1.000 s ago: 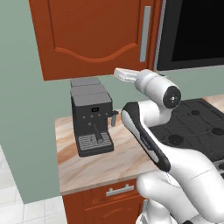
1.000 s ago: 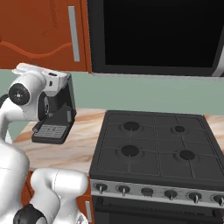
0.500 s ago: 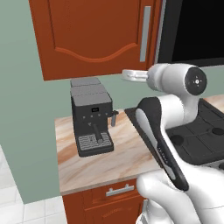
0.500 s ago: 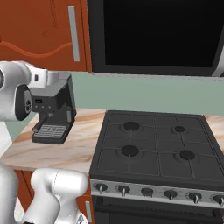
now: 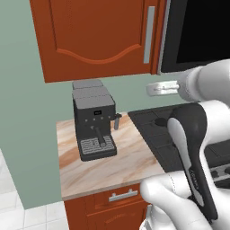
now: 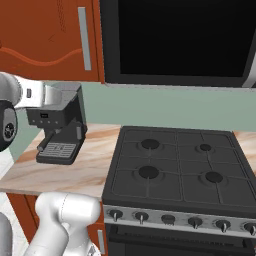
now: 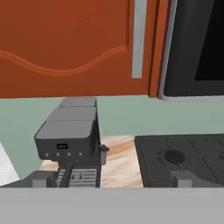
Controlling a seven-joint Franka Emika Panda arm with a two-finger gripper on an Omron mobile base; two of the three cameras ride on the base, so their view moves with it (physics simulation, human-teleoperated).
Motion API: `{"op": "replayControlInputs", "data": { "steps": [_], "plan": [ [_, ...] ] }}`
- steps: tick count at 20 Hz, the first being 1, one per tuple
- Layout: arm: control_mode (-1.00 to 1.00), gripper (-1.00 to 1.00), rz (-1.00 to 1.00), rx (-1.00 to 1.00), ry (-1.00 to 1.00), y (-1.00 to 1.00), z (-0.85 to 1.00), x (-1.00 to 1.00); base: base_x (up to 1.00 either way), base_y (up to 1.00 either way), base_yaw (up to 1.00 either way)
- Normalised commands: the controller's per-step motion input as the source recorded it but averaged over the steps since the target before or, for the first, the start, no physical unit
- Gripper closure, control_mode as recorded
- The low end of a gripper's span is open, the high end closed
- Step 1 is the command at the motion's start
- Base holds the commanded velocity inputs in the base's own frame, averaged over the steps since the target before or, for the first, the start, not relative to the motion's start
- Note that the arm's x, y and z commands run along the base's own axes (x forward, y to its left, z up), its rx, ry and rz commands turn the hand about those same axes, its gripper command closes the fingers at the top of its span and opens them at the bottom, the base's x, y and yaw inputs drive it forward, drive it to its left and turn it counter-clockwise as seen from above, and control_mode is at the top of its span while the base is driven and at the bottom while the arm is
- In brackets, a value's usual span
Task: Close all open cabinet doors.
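The cabinet door (image 5: pixel 96 38) hangs up high, left of the black microwave (image 6: pixel 175 40) & above the coffee machine (image 5: pixel 93 121), and the gripper (image 5: pixel 155 89), fingers apart w/ nothing held, could bump the machine if it swings low.

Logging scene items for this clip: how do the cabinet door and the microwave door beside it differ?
The cabinet door is reddish-brown wood with a raised curved panel; the microwave door is flat, glossy black. The cabinet door carries a long vertical grey handle; a grey handle shows at the microwave door's right edge. The cabinet door hangs over the coffee machine, the microwave door over the stove. Both are mounted at wall height.
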Motion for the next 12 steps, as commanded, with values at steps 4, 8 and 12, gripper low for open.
{"op": "replayControlInputs", "data": {
  "steps": [4, 8, 12],
  "plan": [
    [-1.00, -1.00, 0.00, -0.13, 0.13, -0.28, 0.00, -0.76, 0.00, 0.00, 0.00],
    [-1.00, -1.00, 0.00, -0.04, 0.13, -0.14, 0.00, -0.62, 0.00, 0.00, 0.00],
    [-1.00, -1.00, -0.05, 0.00, 0.12, 0.00, 0.00, -0.41, 0.00, 0.00, 0.00]
  ]
}}
